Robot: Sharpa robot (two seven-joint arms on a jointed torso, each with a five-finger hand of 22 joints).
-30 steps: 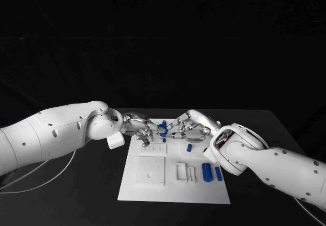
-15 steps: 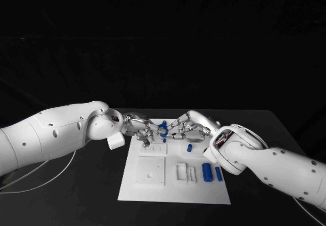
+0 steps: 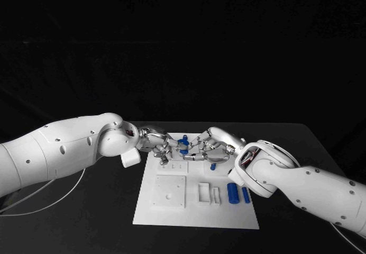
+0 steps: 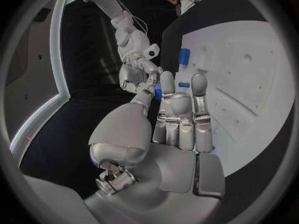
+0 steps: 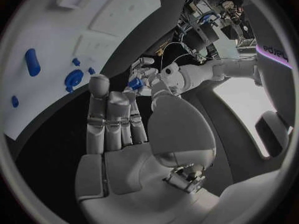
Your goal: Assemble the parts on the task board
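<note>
While the left (image 3: pixel 158 145) hand pinches one blue part (image 3: pixel 183 148) above the board (image 3: pixel 194 211), seating it likely needs careful lowering.

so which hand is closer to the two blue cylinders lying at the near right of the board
Right. The right hand is over the board's far half, just beyond the blue cylinders, with its forearm passing beside them. The left hand is at the task board's far left edge, farther off.

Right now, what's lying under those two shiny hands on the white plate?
Under the left hand and right hand, the task board shows a small blue part between the left hand's fingertips. The hands cover the board directly beneath them.
</note>
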